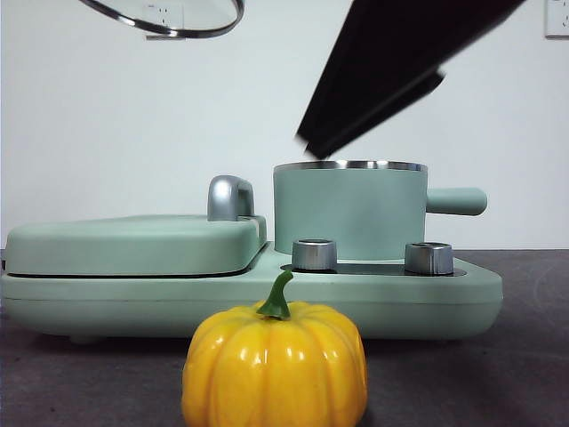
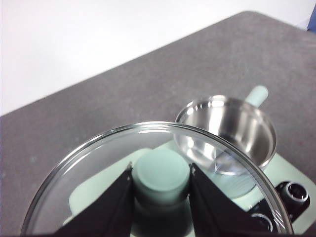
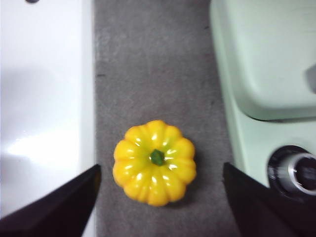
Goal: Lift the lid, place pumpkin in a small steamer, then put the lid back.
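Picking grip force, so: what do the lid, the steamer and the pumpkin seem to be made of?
Lid: clear glass, seemingly, with a shiny steel rim; its matte mint knob looks plastic.
Steamer: matte mint outside, polished steel inside, mirror reflections in the left wrist view.
Pumpkin: glossy yellow-orange shell with sharp highlights, probably hard plastic, though glazed ceramic is possible.

**Dark grey desk with a cooker and a pumpkin on it**

The desk (image 1: 533, 356) has a dark grey, slightly speckled top. A wide mint-green cooker base (image 1: 427, 298) sits directly on it, running across most of the front view, with two steel dials (image 1: 314, 254) along its near edge. The pumpkin (image 1: 274, 366), glossy yellow-orange with a green stem, stands upright on the desk just in front of the base, apart from it. In the right wrist view a strip of bare desk shows between them.
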Controlling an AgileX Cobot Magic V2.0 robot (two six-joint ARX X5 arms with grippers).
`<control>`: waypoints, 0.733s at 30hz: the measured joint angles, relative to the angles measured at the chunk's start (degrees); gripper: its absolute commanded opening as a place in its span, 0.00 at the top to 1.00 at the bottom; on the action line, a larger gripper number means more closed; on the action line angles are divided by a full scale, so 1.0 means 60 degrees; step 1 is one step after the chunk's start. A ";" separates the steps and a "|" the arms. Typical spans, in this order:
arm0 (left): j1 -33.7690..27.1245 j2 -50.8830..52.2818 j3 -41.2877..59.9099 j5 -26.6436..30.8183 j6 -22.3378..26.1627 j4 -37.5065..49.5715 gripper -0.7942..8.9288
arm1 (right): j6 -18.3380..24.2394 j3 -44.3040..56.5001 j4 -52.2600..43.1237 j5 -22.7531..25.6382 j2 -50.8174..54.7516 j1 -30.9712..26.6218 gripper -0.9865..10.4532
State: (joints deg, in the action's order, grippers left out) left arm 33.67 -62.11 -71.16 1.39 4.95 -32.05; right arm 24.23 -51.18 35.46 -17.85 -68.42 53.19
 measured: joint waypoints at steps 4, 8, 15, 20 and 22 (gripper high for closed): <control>-0.0095 0.0000 0.0000 0.0000 0.0029 -0.0091 0.91 | 0.0004 0.0000 -0.0226 0.0007 -0.0583 0.0146 0.53; -0.0131 0.0000 0.0000 0.0007 0.0033 -0.0091 0.91 | 0.0004 0.0000 -0.0495 0.0007 -0.1056 0.0255 0.52; -0.0295 0.0000 0.0000 0.0007 0.0040 -0.0091 0.91 | 0.0004 0.0000 -0.0525 0.0007 -0.1643 0.0259 0.51; -0.0404 0.0000 0.0000 0.0022 0.0102 -0.0091 0.91 | 0.0004 0.0000 -0.0539 0.0011 -0.2065 0.0259 0.51; -0.0448 0.0000 0.0000 0.0018 0.0138 -0.0091 0.91 | 0.0004 0.0000 -0.0572 0.0011 -0.2226 0.0259 0.51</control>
State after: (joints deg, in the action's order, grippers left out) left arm 30.98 -62.11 -71.16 1.50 5.78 -32.60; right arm 24.25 -51.18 32.03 -17.78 -81.78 54.74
